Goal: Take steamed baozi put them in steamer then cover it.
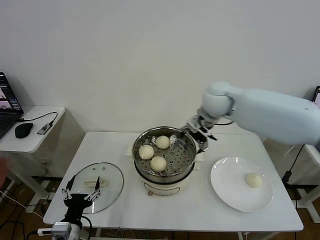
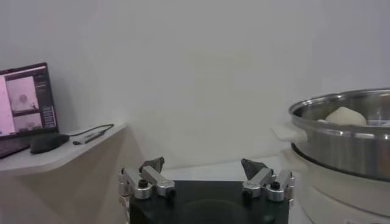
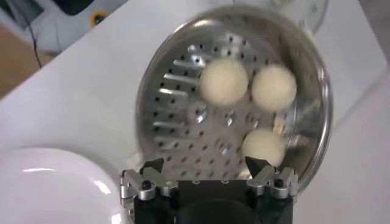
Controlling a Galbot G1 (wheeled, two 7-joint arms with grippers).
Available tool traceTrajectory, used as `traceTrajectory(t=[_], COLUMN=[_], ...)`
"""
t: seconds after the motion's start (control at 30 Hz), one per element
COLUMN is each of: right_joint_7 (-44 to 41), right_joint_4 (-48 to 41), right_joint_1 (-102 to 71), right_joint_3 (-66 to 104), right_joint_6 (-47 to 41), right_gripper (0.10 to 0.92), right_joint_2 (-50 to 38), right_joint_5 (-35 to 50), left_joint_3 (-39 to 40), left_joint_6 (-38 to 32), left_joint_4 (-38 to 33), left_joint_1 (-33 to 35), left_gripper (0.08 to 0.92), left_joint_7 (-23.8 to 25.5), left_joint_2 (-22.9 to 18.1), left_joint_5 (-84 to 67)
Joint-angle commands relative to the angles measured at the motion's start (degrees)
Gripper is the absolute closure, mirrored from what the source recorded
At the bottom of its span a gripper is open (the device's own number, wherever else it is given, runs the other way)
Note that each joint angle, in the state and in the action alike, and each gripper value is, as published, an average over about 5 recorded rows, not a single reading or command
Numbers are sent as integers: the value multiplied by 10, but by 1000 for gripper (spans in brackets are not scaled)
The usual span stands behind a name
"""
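Note:
The steel steamer (image 1: 170, 176) stands mid-table on its cream base, with three cream-white baozi (image 1: 158, 163) on its perforated tray (image 3: 189, 115). A fourth baozi (image 1: 253, 180) lies on the white plate (image 1: 227, 187) to the right. My right gripper (image 1: 200, 134) hovers over the steamer's far right rim, open and empty; in the right wrist view (image 3: 206, 164) it looks down on the three baozi (image 3: 223, 81). The glass cover (image 1: 107, 177) with its cream bar handle lies flat at the table's front left. My left gripper (image 1: 81, 189) is open and empty, raised by the cover.
A side table (image 1: 30, 145) at the left carries a laptop (image 1: 6, 107), a mouse (image 1: 23, 130) and a cable adapter. The left wrist view shows the steamer's wall (image 2: 341, 149) to one side and the laptop (image 2: 24, 100). A white wall stands behind the table.

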Motion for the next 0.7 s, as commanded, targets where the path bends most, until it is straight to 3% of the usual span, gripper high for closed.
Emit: traceTrajectory(t=[0.03,0.33,0.7], right_joint_7=[11,18,21], right_joint_4=[62,35,-77], right_joint_1=[-42,-191,-446], right_joint_3=[20,114,353], right_joint_6=[-103,-81,-65], right_gripper=[203,203,203], right_joint_2=[-194,-263,-233], right_joint_5=[-20,-99,-171], left_joint_3=[9,17,11], left_joint_6=[0,0,2], left_joint_4=[7,16,9], left_joint_1=[-3,-10,0], left_gripper=[177,177,177], left_joint_7=[0,1,1], left_joint_2=[4,7,3], left_joint_5=[1,2,6])
